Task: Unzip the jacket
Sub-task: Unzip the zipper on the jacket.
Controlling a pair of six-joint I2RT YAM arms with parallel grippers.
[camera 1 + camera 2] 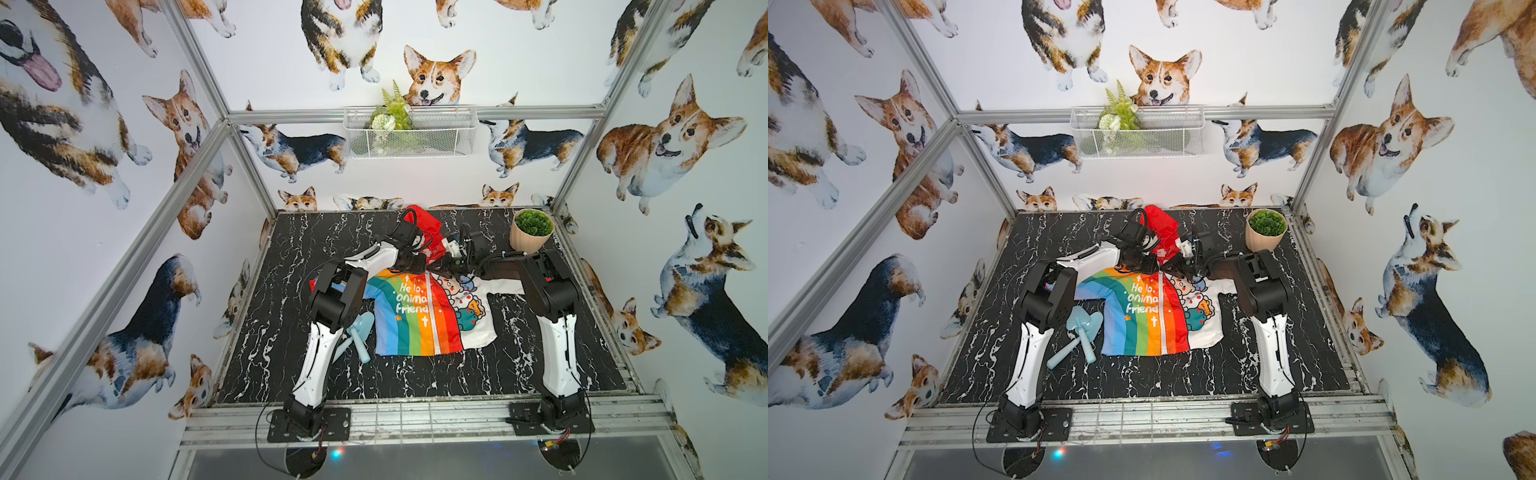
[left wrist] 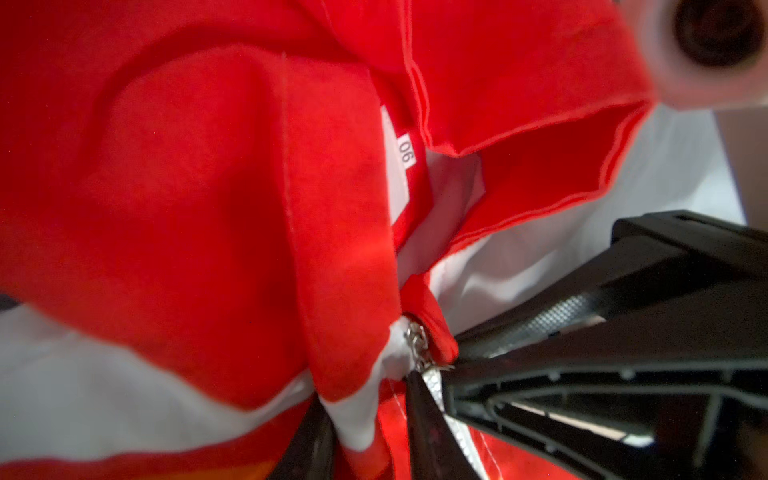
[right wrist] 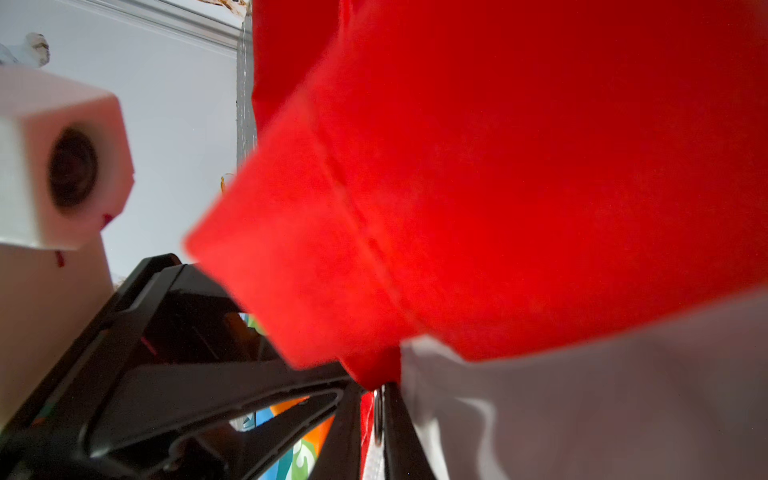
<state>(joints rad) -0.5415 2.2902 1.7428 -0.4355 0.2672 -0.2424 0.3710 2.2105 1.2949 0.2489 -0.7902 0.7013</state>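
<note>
The jacket (image 1: 415, 320) (image 1: 1142, 320) lies flat on the black marble table (image 1: 519, 361), rainbow half and white cartoon half side by side. Its white zipper (image 1: 434, 328) (image 1: 1165, 328) looks closed along the front, and the red hood (image 1: 424, 224) points to the back. Both grippers meet at the collar. My left gripper (image 1: 413, 266) (image 2: 365, 432) is shut on a red and white fold of collar fabric (image 2: 357, 415). My right gripper (image 1: 446, 270) (image 3: 376, 424) is nearly shut at the zipper's top, its jaws pinching the zipper pull (image 3: 378, 415) beside the metal slider (image 2: 417, 345).
Light blue toy shovels (image 1: 357, 336) (image 1: 1079, 332) lie left of the jacket by the left arm. A potted green plant (image 1: 533, 230) stands at the back right corner. A white wire basket (image 1: 409, 133) hangs on the back wall. Aluminium frame posts edge the table.
</note>
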